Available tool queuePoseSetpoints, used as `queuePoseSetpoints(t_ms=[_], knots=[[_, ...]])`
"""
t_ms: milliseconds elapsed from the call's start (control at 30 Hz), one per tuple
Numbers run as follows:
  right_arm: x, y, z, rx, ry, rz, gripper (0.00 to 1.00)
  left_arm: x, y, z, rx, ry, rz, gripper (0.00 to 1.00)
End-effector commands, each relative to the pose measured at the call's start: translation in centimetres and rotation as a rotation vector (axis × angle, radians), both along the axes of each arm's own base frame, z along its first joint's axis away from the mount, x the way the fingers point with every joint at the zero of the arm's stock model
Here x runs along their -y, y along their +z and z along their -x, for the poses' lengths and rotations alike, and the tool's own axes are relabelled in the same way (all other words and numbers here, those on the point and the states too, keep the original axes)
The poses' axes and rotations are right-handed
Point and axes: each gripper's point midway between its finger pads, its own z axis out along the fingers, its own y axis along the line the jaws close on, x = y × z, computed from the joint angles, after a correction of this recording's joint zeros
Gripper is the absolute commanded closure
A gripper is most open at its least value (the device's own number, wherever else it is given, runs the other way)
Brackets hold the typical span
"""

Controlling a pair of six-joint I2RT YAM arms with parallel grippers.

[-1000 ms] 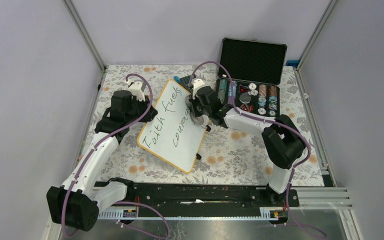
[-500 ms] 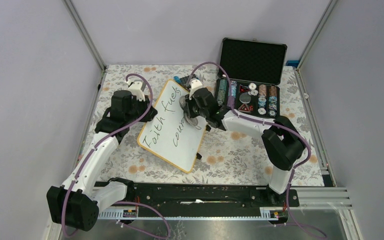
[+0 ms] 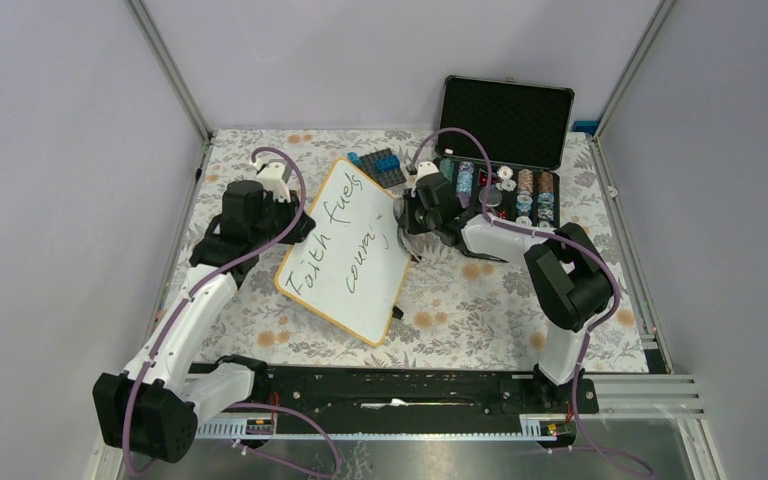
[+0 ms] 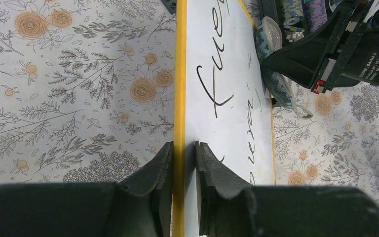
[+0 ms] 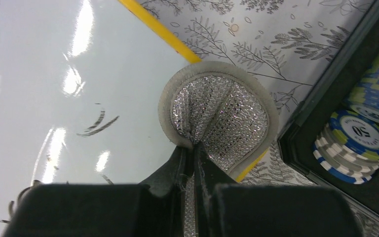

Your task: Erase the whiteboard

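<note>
Since a second ago the right arm has drawn its right end effector (image 3: 407, 225) off the middle of the whiteboard (image 3: 345, 250) toward the board's 3 o'clock edge, and the tail of the second written line, which then read further along, is now down to a few loose strokes. Its jaws are pressed together on a rounded silvery pad (image 5: 222, 116) with a pale border, which lies across the board's yellow rim, partly on the white face and partly over the flowered bench (image 3: 460, 300). From the right wrist, faint dashes of ink sit on the glossy surface just at 9 o'clock of the pad. The whiteboard lies left of the bench's centre, its long sides running roughly from 7 to 1 o'clock, with black handwriting (image 3: 325, 245) along its length. The left end effector (image 4: 183, 148) is pinching the board's yellow rim on the 9 o'clock side, a finger close on each face of the edge. An open chip case (image 3: 505, 125) sits at about 1 o'clock on the bench, just beside the right end effector, its stacked chips (image 5: 358, 138) showing near the pad. A blue and dark block (image 3: 380, 165) lies near the board's far corner.
</note>
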Motion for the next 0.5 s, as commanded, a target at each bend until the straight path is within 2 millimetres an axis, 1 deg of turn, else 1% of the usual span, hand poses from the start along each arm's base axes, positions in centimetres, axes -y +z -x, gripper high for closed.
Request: queuePoseSetpoints(t_ms=[0,100,200,267,300,333,400,467], knots=[[-5.8,3.2,1.6,-0.011,0.151,-0.152,1.00,-0.2,-0.1,-0.4,0.025,-0.005,-0.028,1.00],[-8.7,5.2,3.3,0.016,0.218,-0.183,1.00,-0.2,-0.2,-0.4,0.022,-0.003,-0.030,1.00],[-11.6,7.4,5.7,0.036,0.300,-0.226,1.00,-0.2,-0.2,-0.4,0.023,-0.005,-0.030,1.00],[-12.7,8.5,6.5,0.052,0.330,-0.255,1.00,-0.2,-0.2,-0.4,0.023,-0.004,-0.030,1.00],[-12.9,8.8,6.5,0.053,0.330,-0.272,1.00,-0.2,-0.1,-0.4,0.023,-0.005,-0.029,1.00],[-12.8,8.8,6.1,0.057,0.302,-0.275,1.00,-0.2,-0.1,-0.4,0.025,-0.005,-0.029,1.00],[-12.0,8.3,5.0,0.047,0.237,-0.272,1.00,-0.2,-0.1,-0.4,0.025,-0.004,-0.030,1.00],[-10.8,7.3,3.9,0.011,0.191,-0.295,1.00,-0.2,-0.1,-0.3,0.025,-0.004,-0.029,1.00]])
